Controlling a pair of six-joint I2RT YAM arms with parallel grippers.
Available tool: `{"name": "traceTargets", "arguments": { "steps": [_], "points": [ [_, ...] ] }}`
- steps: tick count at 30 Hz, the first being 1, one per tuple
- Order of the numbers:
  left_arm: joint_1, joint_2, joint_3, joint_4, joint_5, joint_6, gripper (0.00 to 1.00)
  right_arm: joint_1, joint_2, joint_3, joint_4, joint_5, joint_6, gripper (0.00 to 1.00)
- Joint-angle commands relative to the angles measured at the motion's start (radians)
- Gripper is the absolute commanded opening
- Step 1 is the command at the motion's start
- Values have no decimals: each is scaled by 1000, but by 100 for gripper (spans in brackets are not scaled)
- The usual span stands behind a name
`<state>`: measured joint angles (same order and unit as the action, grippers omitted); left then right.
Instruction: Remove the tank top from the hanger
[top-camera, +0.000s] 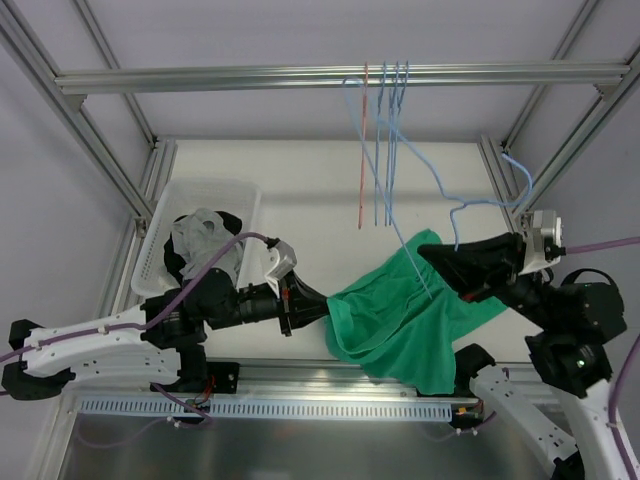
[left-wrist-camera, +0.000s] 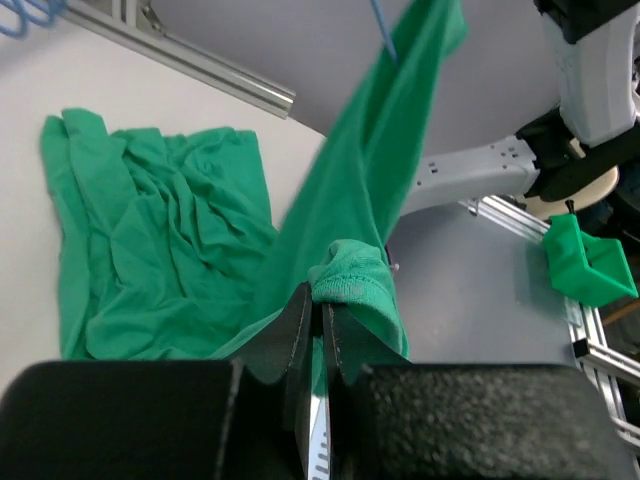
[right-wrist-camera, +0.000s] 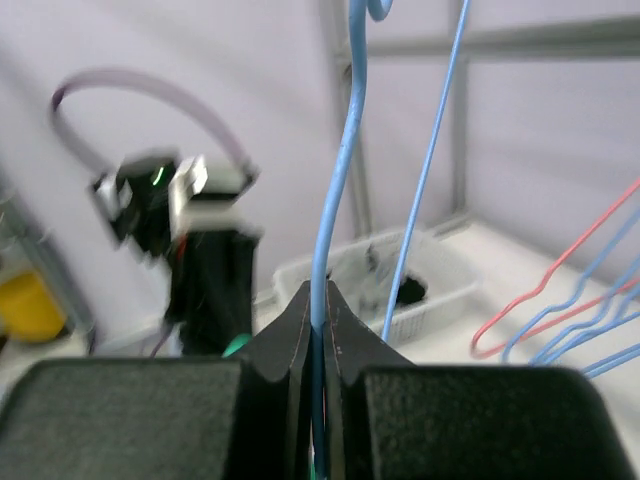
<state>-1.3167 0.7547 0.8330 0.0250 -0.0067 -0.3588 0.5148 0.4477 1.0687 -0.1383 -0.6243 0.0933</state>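
**Stripping the top off the wire**

The left hand (left-wrist-camera: 320, 315) is clamped on a bunched edge of the green cotton tank top (top-camera: 400, 320), which sags over the near edge of the worktop (top-camera: 300, 190), right of centre. The right hand (right-wrist-camera: 318, 300) is pinched shut on the light blue wire hanger (top-camera: 480, 205), holding it above the cloth. One wire arm appears to run through the fabric, so the stripping seems unfinished. Next, I judge, the hands should draw apart, sliding cloth off the wire
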Motion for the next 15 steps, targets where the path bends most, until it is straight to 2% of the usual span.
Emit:
{"name": "traceTargets", "arguments": {
  "steps": [1,6,7,9,10,11,12,13,15],
  "points": [
    [-15,-31,-78,119,54,-42,0,-1,-23,-161,573,350,166,0],
    [-15,-45,-216,113,-120,-107,0,-2,-121,-329,822,615,40,0],
    [-15,-40,-228,113,-130,-112,0,-1,-135,-351,847,705,14,0],
    [-15,-17,-261,112,-169,-130,0,-1,-159,-358,838,741,-91,0],
    [-15,-9,-268,110,-194,-143,0,-1,-167,-345,803,767,-143,0],
    [-15,-6,-282,101,-220,-167,0,-1,-173,-316,664,775,-209,0],
    [-15,-2,-287,96,-243,-176,0,-1,-188,-282,625,775,-243,0],
    [-15,-2,-294,84,-318,-193,0,-1,-199,-274,594,793,-274,0],
    [-15,-6,-295,6,-410,-265,0,-2,-216,-212,423,842,-296,0]
  ]
}}
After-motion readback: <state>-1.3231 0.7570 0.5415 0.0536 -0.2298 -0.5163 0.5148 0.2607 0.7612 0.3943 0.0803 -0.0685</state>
